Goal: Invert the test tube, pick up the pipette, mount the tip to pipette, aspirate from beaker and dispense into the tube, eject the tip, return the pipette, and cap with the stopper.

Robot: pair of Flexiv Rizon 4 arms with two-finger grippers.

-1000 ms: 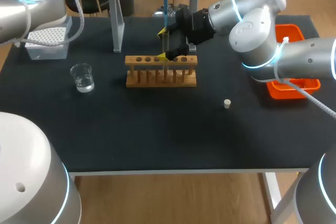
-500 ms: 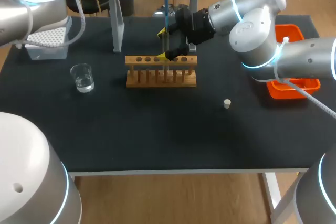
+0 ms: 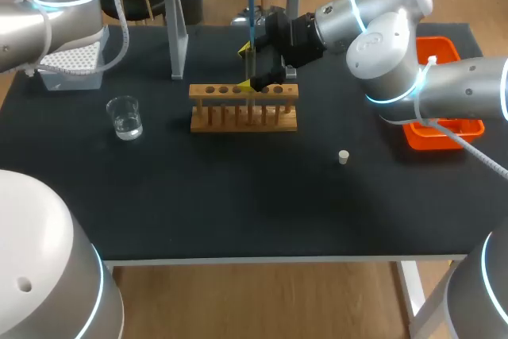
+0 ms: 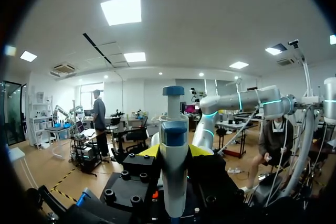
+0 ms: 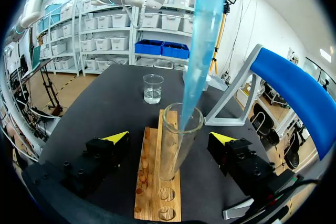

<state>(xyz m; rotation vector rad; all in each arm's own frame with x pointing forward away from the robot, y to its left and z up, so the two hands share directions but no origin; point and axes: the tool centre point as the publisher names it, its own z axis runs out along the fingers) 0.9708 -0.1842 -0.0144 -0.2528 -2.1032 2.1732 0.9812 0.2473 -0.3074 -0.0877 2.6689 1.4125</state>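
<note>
At the wooden rack (image 3: 243, 119), dispensing
Left gripper (image 4: 173, 150) clamped our pipette (image 4: 174, 171), right gripper (image 5: 169, 137) stood apart around the test tube (image 5: 176, 148); we judged the tip (image 5: 202, 51) needed centring.

left arm (image 3: 55, 7) shifted very slightly, its big near joint (image 3: 40, 267) turned a touch leftward

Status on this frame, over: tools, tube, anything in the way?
Left tool shut on pipette. Right tool open, straddling test tube in rack, not touching. Pipette's blue tip inside tube mouth. Nothing blocking; stopper lies apart.
</note>
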